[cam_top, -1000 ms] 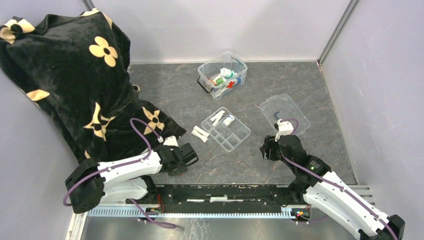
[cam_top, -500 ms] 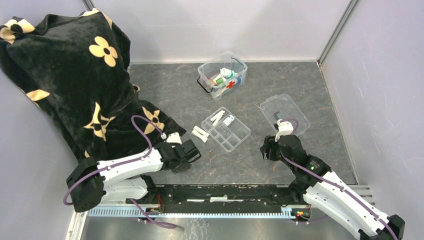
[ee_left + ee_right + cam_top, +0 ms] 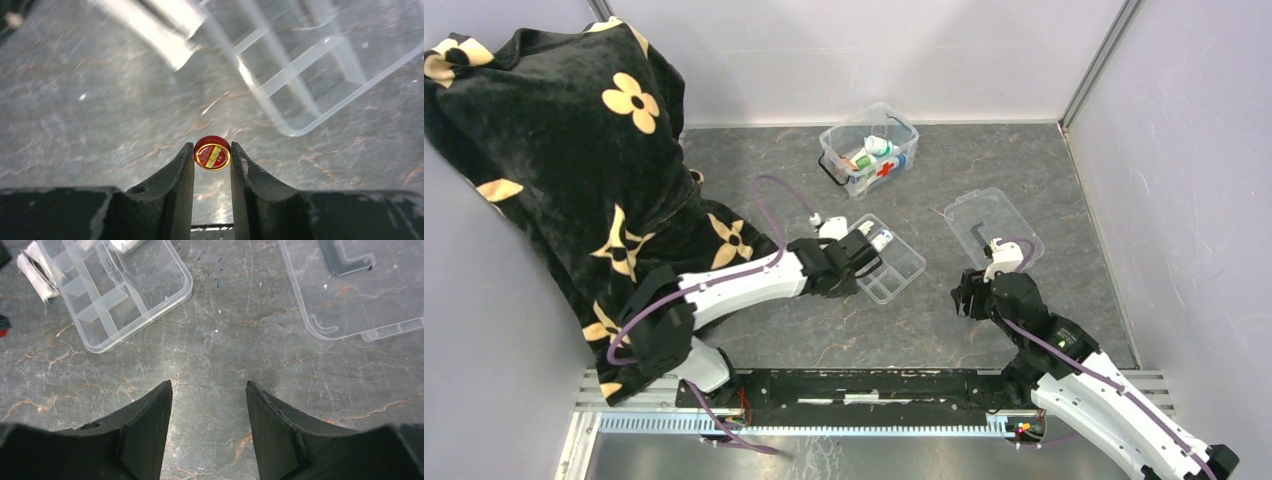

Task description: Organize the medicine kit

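My left gripper (image 3: 212, 150) is shut on a small round red tin (image 3: 212, 154) with a gold-rimmed label, held just above the table beside a corner of the shallow divided tray (image 3: 300, 65). From above, that gripper (image 3: 867, 252) covers the tray's left part (image 3: 899, 270). The medicine kit (image 3: 870, 150), a clear box with a red cross and black handle, stands open at the back with items inside. My right gripper (image 3: 209, 385) is open over bare table, and from above it (image 3: 969, 297) sits between the tray and the flat lid (image 3: 994, 225).
A black cloth with cream flowers (image 3: 574, 150) covers the left side of the table. A white packet (image 3: 35, 270) lies by the tray's left edge (image 3: 150, 295). The clear lid (image 3: 350, 300) lies behind my right gripper. Walls close in at the back and right.
My left arm has swung from near its base forward and right to the divided tray, its jaws closing a little on the tin. The right gripper shifted slightly.
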